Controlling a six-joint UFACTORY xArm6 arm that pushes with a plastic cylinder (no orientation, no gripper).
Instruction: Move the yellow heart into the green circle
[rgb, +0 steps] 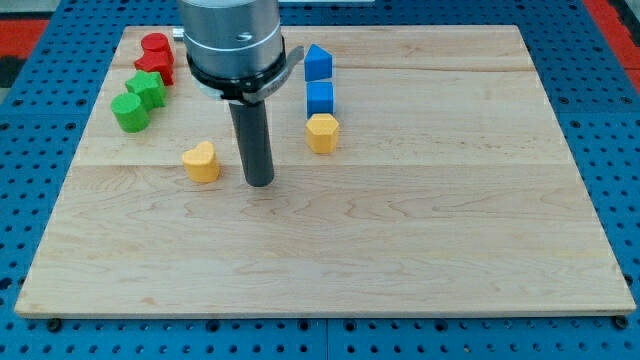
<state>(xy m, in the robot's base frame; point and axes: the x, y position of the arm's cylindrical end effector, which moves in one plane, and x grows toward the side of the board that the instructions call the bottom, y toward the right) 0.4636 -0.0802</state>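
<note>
Standing on the wooden board (400, 260) slightly left of the frame's centre, my tip (259, 184) is seen at the lower end of the dark rod; nothing is gripped, since the rod has no jaws and can only push. No block is touched by it. Just to its left, apart by a narrow gap, the yellow heart (202, 162) is found, lying flat on the board. Toward the upper left of the frame, well apart from the heart, the green circle (130, 112) is placed, with a second green block (147, 89) touching it above and to the right; its shape cannot be told with certainty. Above those, near the board's upper left corner, two red blocks (154, 54) are stacked close together in the view. On the rod's right, a yellow hexagon-like block (322, 132) sits just under a blue cube (320, 98), and another blue block (317, 62) with a pointed top is seen above that.

The task is judged to be barely begun: the heart is not yet against the circle. A push toward the upper left is still required, and the tip is judged to be set fairly well for it, on the heart's right side.
</note>
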